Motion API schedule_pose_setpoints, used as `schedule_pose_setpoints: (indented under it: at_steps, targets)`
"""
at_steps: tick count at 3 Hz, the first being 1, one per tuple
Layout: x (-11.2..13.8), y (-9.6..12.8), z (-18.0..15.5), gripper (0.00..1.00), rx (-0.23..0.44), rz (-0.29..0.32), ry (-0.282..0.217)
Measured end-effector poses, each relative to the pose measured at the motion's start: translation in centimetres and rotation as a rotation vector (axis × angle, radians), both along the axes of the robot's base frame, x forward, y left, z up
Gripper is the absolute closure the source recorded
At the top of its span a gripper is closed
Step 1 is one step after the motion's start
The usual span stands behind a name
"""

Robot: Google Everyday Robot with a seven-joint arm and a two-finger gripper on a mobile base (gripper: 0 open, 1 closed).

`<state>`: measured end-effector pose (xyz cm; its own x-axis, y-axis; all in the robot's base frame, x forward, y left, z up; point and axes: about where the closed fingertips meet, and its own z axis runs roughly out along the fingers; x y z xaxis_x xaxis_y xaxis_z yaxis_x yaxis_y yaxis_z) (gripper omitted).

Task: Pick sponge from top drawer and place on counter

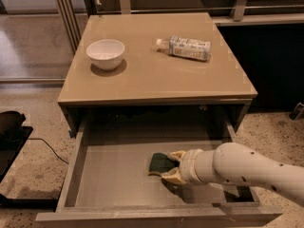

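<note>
The sponge [159,163], dark green on top, lies flat on the floor of the open top drawer [109,179], right of its middle. My gripper [174,166] reaches in from the right on a white arm, down at floor level. Its yellowish padded fingers [176,155] stand apart, one behind and one in front of the sponge's right end. The sponge rests on the drawer floor. The glossy beige counter [156,75] above carries no sponge.
A white bowl [106,54] stands on the counter's left side and a plastic bottle [186,47] lies on its back right. The drawer's front panel [156,218] and low side walls enclose the gripper. A dark object [10,127] sits on the floor at left.
</note>
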<state>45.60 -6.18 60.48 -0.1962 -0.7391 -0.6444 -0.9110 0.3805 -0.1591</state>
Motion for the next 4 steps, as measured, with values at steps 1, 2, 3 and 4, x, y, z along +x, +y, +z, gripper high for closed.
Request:
schedule_pose_setpoints:
  at_steps: [1, 2, 3, 4]
  targets:
    - [0.0, 0.0, 0.0, 1.00, 0.000, 0.000, 0.000]
    - [0.0, 0.0, 0.0, 1.00, 0.000, 0.000, 0.000]
    - [-0.7, 0.5, 0.1, 1.00, -0.018, 0.020, 0.027]
    - [-1.9, 0.5, 2.3, 1.00, -0.032, 0.042, 0.039]
